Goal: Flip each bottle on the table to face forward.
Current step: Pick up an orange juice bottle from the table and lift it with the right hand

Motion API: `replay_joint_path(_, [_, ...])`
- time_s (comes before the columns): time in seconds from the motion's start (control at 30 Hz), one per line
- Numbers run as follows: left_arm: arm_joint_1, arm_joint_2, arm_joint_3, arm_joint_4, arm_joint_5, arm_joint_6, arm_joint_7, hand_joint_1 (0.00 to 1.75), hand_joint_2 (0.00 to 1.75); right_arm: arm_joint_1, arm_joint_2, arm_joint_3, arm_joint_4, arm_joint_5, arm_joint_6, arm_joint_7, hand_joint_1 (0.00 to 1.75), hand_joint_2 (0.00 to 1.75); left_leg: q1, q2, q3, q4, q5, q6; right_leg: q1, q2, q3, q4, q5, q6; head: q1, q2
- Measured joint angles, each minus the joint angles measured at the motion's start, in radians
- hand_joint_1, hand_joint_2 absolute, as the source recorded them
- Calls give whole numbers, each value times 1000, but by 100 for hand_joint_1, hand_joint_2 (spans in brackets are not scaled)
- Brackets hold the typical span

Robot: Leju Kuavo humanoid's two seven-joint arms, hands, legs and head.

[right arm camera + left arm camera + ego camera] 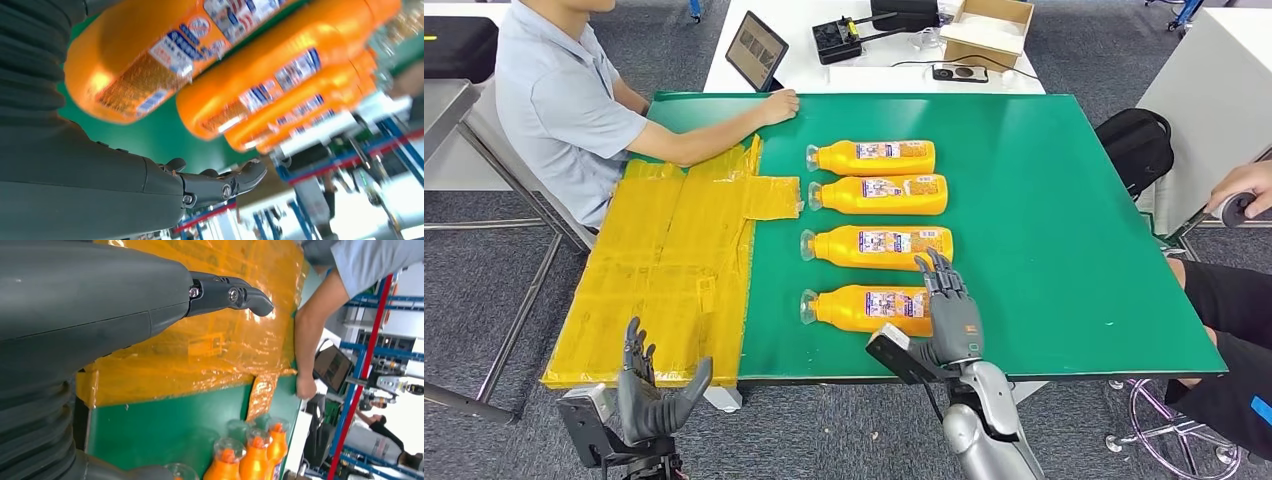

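Four orange bottles lie on their sides in a column on the green table (1044, 200), caps pointing left, labels up. The nearest bottle (864, 308) is close to the table's near edge; beyond it lie the second bottle (876, 247), the third bottle (879, 194) and the farthest bottle (872, 157), each apart from its neighbour.

My right hand (946, 305) is over the right end of the nearest bottle, fingers stretched out and apart, their tips reaching toward the second bottle. From my right wrist the fingers (220, 186) show straight and empty beside the bottles; I hold nothing, though I cannot tell whether the palm touches the nearest bottle.

My left hand (652, 390) hangs off the near edge, below the table's left corner, fingers spread upward and empty.

A yellow plastic sheet (674, 270) covers the table's left part, with a strip reaching toward the third bottle's cap. A person in a grey shirt (564, 105) sits at the far left, one hand (779, 105) on the table's far edge. Beyond stands a white table (824, 75) with a tablet (756, 50) and a cardboard box (987, 30).
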Motion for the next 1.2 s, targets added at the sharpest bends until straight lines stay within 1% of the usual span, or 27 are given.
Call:
replay_joint_path(0.13, [-18, 10, -14, 20, -31, 2, -13, 0, 175, -39, -10, 26, 47, -81, 133, -8, 0, 175, 0, 0, 0, 0, 0, 0, 0, 0, 0, 0, 0, 0, 0, 0])
replay_joint_path(0.23, [-32, 16, -25, 39, -38, 3, -21, 0, 175, -62, -14, 53, 73, -116, 183, -14, 0, 175, 0, -1, -1, 0, 0, 0, 0, 0, 0, 0, 0, 0, 0, 0])
replay_joint_path(0.47, [-48, 24, -39, 58, -43, 3, -23, 0, 175, -99, -20, 103, 117, -89, 188, 28, 0, 175, 0, -1, -1, 0, 0, 0, 0, 0, 0, 0, 0, 0, 0, 0])
replay_joint_path(0.57, [-50, 27, -42, 60, -44, 8, -22, 0, 175, -110, -24, 122, 134, -36, 188, 102, 0, 175, 0, -1, -1, 0, 0, 0, 0, 0, 0, 0, 0, 0, 0, 0])
replay_joint_path(0.7, [-50, 32, -38, 60, -47, 9, -10, 0, 175, -124, -35, 155, 152, 81, 185, 219, 0, 175, 0, -1, -1, 0, 0, 0, 0, 0, 0, 0, 0, 0, 0, 0])
replay_joint_path(0.83, [-50, 32, -28, 60, -66, 10, -5, 0, 175, -136, -42, 183, 160, 181, 208, 309, 0, 175, 0, -1, -1, 0, 0, 0, 0, 0, 0, 0, 0, 0, 0, 0])
replay_joint_path(0.93, [-50, 32, -22, 60, -79, 20, -6, 0, 175, -142, -46, 195, 163, 208, 212, 329, 0, 175, 0, -1, -1, 0, 0, 0, 0, 0, 0, 0, 0, 0, 0, 0])
replay_joint_path(1.2, [-50, 32, -8, 60, -89, 31, -11, 0, 175, -145, -51, 205, 164, 237, 236, 337, 0, 175, 0, -1, 0, 0, 0, 0, 0, 0, 0, 0, 0, 0, 0, 0])
